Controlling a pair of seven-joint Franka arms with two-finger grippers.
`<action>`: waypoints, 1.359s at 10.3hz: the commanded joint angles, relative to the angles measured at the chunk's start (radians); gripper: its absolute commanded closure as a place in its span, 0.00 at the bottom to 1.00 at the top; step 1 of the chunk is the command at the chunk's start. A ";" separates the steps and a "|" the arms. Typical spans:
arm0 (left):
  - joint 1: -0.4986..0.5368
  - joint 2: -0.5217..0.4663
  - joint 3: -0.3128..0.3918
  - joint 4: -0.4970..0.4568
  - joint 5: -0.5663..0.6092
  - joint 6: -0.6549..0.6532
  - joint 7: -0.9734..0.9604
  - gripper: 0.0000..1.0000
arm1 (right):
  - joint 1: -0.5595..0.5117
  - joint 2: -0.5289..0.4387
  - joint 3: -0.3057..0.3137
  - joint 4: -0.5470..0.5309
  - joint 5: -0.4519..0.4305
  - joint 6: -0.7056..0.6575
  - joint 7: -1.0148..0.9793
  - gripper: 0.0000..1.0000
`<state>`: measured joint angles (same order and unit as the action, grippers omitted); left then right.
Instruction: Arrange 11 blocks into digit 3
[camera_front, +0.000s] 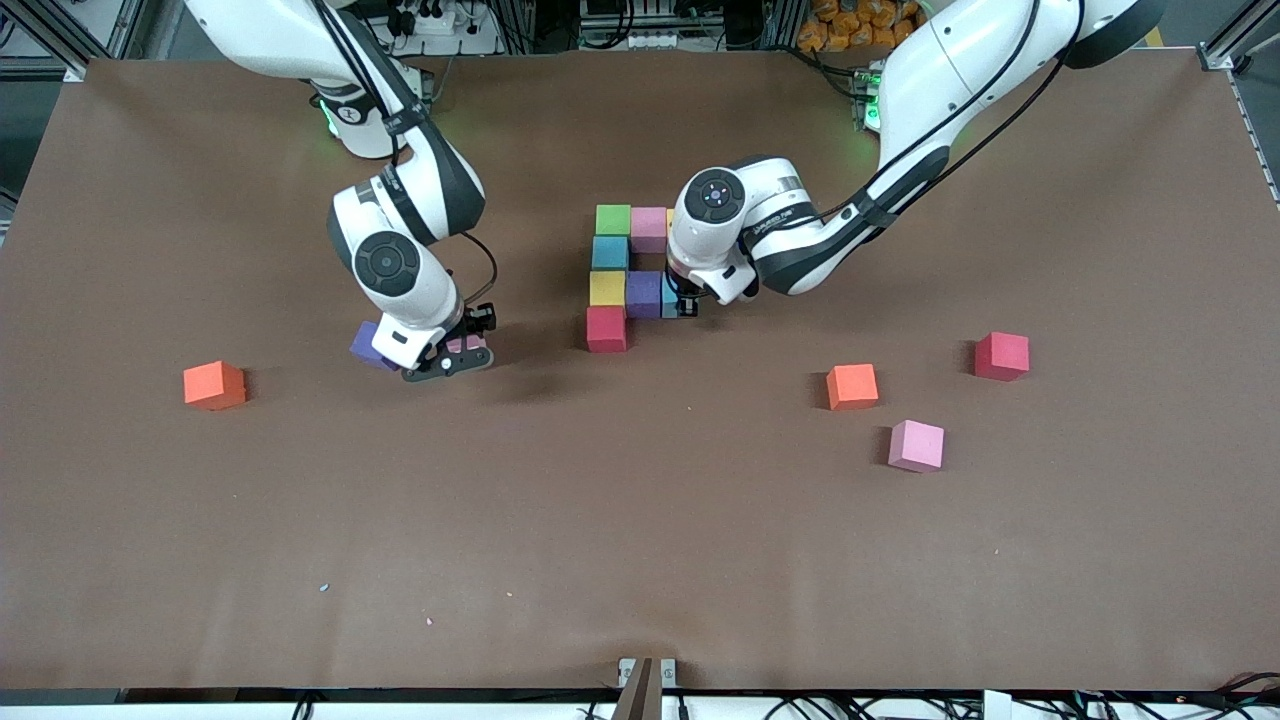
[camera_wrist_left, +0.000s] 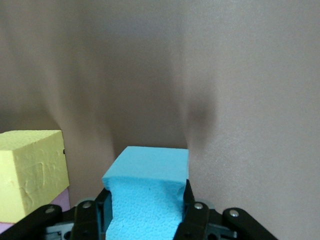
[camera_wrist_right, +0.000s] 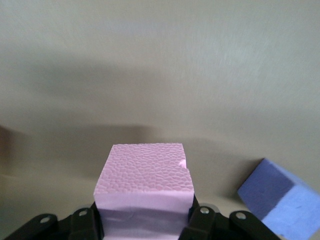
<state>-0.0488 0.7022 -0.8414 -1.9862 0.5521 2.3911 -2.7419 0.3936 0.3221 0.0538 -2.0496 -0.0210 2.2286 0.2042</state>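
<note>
arms: white shells w/ black joints | black cables along links | green lights at bases | grippers: black, silver screws

Robotics lab — a bench for tabletop manipulation trials.

A brown-covered table (camera_front: 640, 560) sits inside aluminium framing (camera_front: 1235, 45), cables (camera_front: 800, 700) trail along its edges, and power strips (camera_front: 430, 20) lie by the arm bases — a research setup.

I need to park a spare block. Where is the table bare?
Bare: the wide strip nearer the camera than the pink block and orange block. Crowded: around the partial digit, where the left gripper works.
</note>
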 joint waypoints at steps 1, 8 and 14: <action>-0.035 0.010 0.016 0.018 0.045 0.003 -0.114 0.93 | -0.024 0.090 0.014 0.173 0.001 -0.067 -0.012 0.95; -0.033 0.010 0.021 0.018 0.043 0.002 -0.102 0.00 | 0.045 0.342 0.012 0.572 0.058 -0.193 0.053 0.98; 0.001 -0.125 -0.010 0.007 0.029 -0.090 -0.102 0.00 | 0.142 0.535 0.014 0.813 0.056 -0.201 0.263 1.00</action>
<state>-0.0575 0.6602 -0.8288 -1.9588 0.5536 2.3525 -2.7407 0.5143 0.7911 0.0650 -1.3385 0.0225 2.0575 0.3999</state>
